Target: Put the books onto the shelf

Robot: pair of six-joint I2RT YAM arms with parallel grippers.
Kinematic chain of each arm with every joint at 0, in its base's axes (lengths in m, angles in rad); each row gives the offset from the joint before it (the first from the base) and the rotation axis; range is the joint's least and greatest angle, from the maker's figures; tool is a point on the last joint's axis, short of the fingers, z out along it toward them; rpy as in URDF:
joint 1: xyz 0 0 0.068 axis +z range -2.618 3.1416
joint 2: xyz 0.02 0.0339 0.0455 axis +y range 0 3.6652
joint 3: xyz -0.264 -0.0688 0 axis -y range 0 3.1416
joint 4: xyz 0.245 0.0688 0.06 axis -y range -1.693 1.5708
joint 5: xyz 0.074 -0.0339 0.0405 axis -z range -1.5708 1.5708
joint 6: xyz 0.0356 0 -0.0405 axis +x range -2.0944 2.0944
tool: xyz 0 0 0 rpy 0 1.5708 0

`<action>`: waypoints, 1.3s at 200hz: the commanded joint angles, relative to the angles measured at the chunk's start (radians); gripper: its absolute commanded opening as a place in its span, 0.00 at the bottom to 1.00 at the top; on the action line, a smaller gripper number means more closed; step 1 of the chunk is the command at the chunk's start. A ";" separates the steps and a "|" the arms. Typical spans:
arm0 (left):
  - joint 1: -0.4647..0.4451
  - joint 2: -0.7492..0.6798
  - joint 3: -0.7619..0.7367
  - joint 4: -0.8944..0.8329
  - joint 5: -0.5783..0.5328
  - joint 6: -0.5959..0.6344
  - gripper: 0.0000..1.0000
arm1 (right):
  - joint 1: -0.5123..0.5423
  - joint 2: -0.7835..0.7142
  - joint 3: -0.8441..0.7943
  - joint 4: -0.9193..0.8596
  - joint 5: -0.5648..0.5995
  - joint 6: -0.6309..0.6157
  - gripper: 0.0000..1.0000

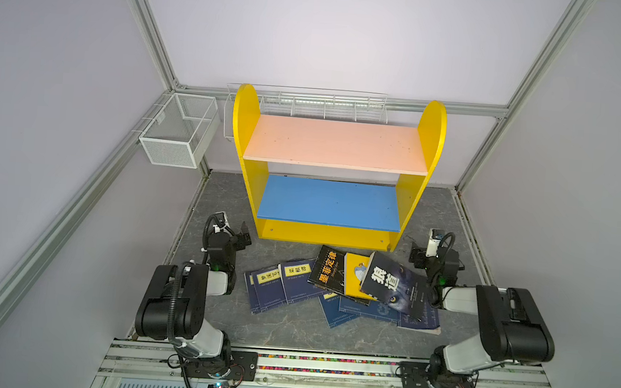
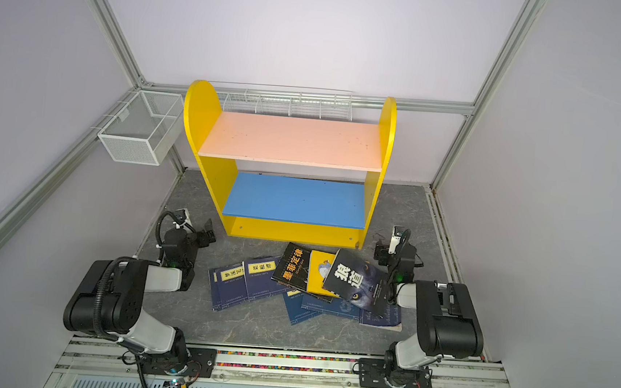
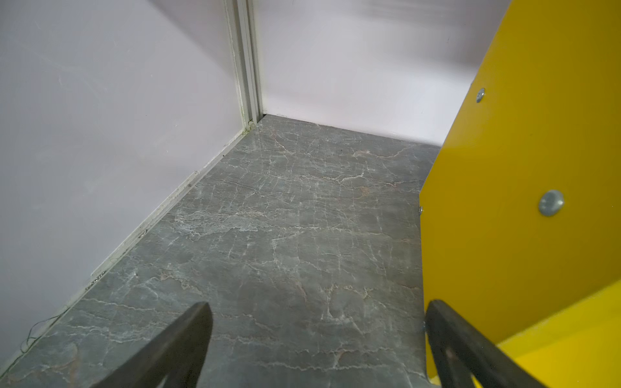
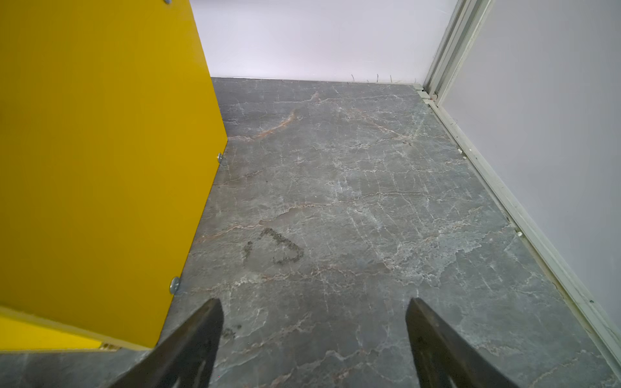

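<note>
Lying between spread left end effector (image 3: 319, 304) and spread right end effector (image 4: 314, 300), books (image 1: 335, 272), unheld.

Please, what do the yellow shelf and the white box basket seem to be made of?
Shelf: probably painted or laminated wooden board, smooth, slightly glossy; metal screw heads show in its side panel. Box basket: likely white-coated metal mesh; one sees through its fine grid.

Glossy paperback books (image 1: 336, 284), smooth painted shelf (image 1: 337, 144) — veined, stone-look tabletop (image 3: 285, 235)
</note>
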 commanded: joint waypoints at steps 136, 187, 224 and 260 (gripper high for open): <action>-0.006 0.005 0.000 0.015 0.009 0.007 0.99 | -0.006 -0.008 0.011 0.001 -0.009 -0.001 0.88; -0.014 0.005 0.006 0.004 -0.005 0.018 0.99 | -0.006 -0.008 0.011 0.001 -0.009 -0.001 0.88; -0.029 0.005 0.009 0.000 -0.028 0.026 0.99 | -0.006 -0.009 0.008 0.003 -0.009 0.000 0.88; -0.029 0.005 0.012 -0.004 -0.026 0.027 0.99 | -0.015 -0.009 0.010 0.002 -0.028 0.001 0.88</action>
